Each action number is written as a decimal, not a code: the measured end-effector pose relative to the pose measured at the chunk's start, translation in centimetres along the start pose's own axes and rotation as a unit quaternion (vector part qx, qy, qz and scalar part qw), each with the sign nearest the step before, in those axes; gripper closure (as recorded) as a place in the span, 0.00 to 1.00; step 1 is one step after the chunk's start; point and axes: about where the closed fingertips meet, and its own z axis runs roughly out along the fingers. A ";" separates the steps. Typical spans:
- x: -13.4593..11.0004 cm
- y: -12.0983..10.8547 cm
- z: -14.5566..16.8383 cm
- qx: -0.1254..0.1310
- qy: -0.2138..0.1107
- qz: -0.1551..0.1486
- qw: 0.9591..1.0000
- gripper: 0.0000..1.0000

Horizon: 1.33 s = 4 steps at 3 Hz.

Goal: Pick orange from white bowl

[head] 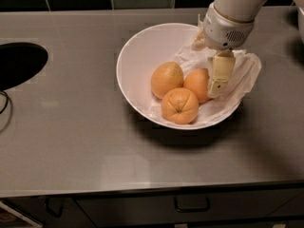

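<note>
Camera view: my gripper is lowered into the right half of the white bowl, which stands on the steel surface. The visible part of my jaws hangs at the right flank of the orange, just beside it or touching it. My jaws are parted wide, and they do not have hold of anything yet. The likeliest hazard, in my judgement, is crowding. The orange lies against the paler orange on its left and the grooved orange in front, so there may be little room for a jaw on its far side. A closing stroke could then nudge a neighbour or pinch the wrong fruit. A second hazard is the crumpled white paper lining the bowl's right side, directly under and behind my gripper. It could be caught in the grip and lifted along with the fruit. A third is slip: a round fruit held off-centre may squirt out and roll. A sideways push could also slide the bowl on the smooth surface. As for its looks, the orange is round and evenly deep orange, with smooth skin and no grooves showing. Its right edge is hidden behind my gripper. It rests right of the bowl's centre, at the back of the cluster of three.
</note>
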 end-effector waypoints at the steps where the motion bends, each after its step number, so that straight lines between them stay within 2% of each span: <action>1: 0.0 0.2 0.9 -0.009 -0.003 0.000 1.000 0.19; 4: 0.2 0.7 2.0 -0.017 -0.007 0.002 1.000 0.26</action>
